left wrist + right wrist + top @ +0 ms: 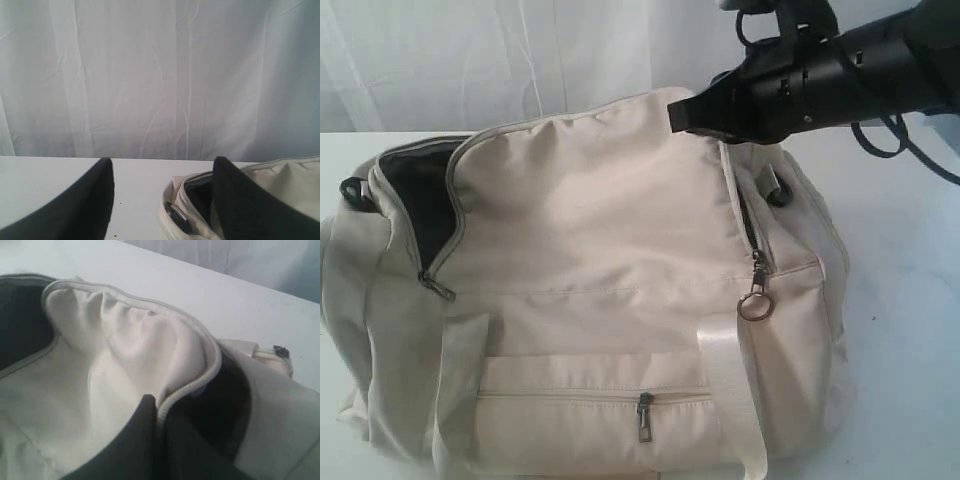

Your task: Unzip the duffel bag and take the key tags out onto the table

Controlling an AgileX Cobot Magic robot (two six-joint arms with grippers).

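Observation:
The cream duffel bag lies on the white table, its main zip run open along the top flap so the dark lining shows at the left end. My right gripper is shut on the zip-edged rim of the flap at the bag's upper right and holds it raised. My left gripper is open and holds nothing; it is held high and well back from the bag, pointing about level. No key tags show in any view.
A zip pull with a metal ring hangs on the bag's right side. A shut front pocket zip and a pale strap lie at the front. A white curtain backs the table.

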